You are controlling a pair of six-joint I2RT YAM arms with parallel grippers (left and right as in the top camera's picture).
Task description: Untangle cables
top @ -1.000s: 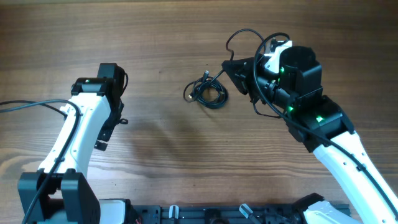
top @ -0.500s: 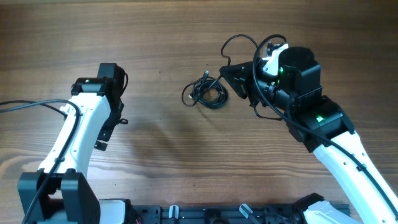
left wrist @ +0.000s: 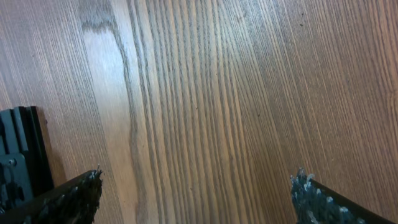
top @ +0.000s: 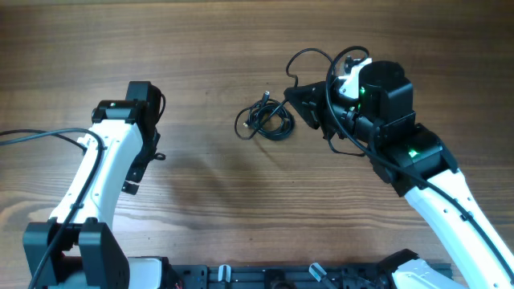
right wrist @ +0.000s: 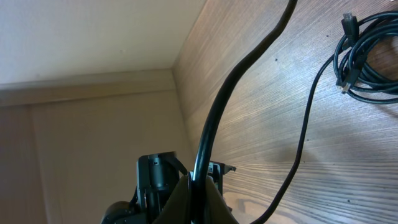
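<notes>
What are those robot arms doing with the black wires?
The right gripper is shut on one black cable. A tangled bundle of cables lies on the wooden table beside it. The left gripper is open over bare wood, holding nothing.

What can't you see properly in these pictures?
- Overhead: the cable bundle is too small to tell which cord crosses which.
- Right wrist: the bundle is cut off by the right edge; the held cable, pinched in the right gripper, leaves the top edge.
- Left wrist: only the tips of the left gripper show, at the bottom corners; no cables in view.
</notes>
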